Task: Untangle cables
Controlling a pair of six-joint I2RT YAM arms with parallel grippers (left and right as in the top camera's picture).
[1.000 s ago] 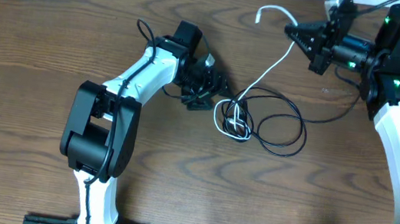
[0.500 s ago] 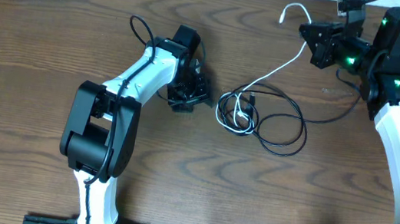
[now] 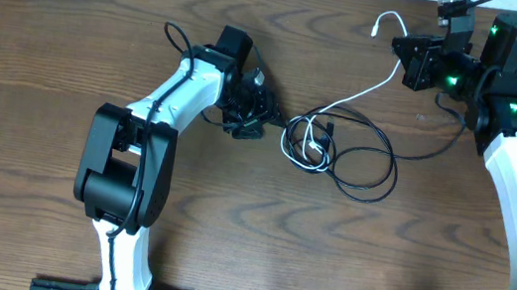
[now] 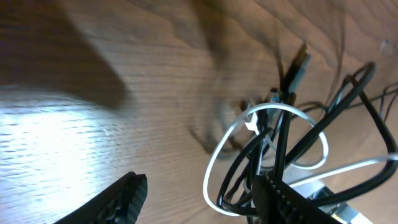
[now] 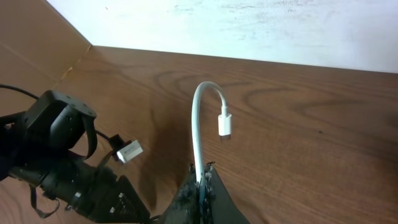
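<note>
**White cord being pulled out of the knot, left arm lining up to hold it**

Step in hand: separating one cord from the rest. The right gripper [image 5: 202, 183] is sitting at the far right of the table [image 3: 50, 57], jaws pressed together and pinching the white cord [image 5: 195, 130] a little below its free end. The plug [image 5: 225, 126] is curling over above the fingers. From there the white cord is running down and left into the knot [image 3: 307, 143] near mid-table, where it is looping through the black cords [image 3: 394, 173]. Those are lying in loose rings just right of the knot.

The left gripper [image 3: 254, 119] is sitting just left of the knot with jaws spread. The wrist view is showing bare wood between the fingers; the cords are bunching against one finger only, so nothing looks gripped.

Next move, as I'm judging it: the left jaws need to shift over the black strands and close on them, pinning the knot. The right arm can then draw the white loops free. Risk: the whole bundle dragging along if it isn't pinned.

Versus a second ago: the right gripper is further right, the white cord's free end has travelled with it, and the run to the knot is looking straighter. The knot has slid slightly toward the far edge. The left gripper backed off half a second ago and is now closing in again.
</note>
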